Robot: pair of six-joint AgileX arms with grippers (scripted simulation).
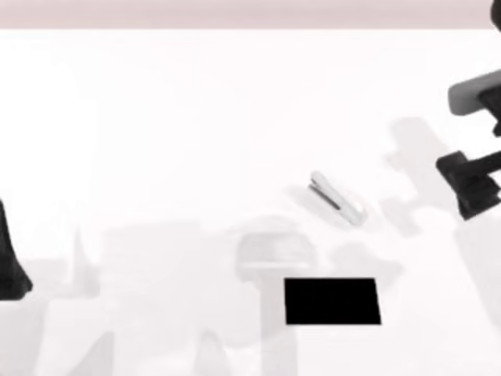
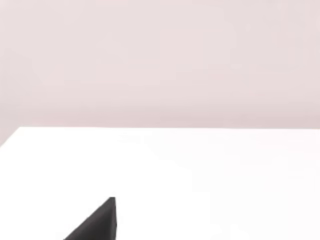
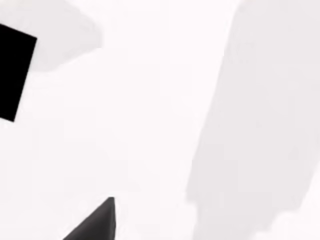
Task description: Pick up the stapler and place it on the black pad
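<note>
From above, a white desk [image 1: 156,141] fills the picture. A small white stapler [image 1: 337,199] lies flat on it, right of the middle, set at a slant with a thin dark slit along its side. The black pad [image 1: 332,301], a flat solid rectangle, lies nearer the lower edge of this view, apart from the stapler and not touching it. The right claw [image 1: 470,184] is at the desk's right edge, well to the right of the stapler and holding nothing; it shows only as a dark block, so I cannot tell whether its fingers are spread or pressed together. The left arm [image 1: 9,262] is parked at the far left edge, where only a dark sliver of it shows (its claw cannot be made out here).

The left wrist camera shows bare white desk meeting a pale pinkish wall [image 2: 160,60]. One dark fingertip [image 2: 97,222] of the left claw pokes in at the lower edge; whether that claw is spread or pressed together cannot be told.

The right wrist camera looks down on the white desk with pale grey shadows across it. A corner of the black pad shows at one edge. A dark wedge, probably one right fingertip [image 3: 97,222], pokes in at the lower edge. The stapler does not appear in this view.
</note>
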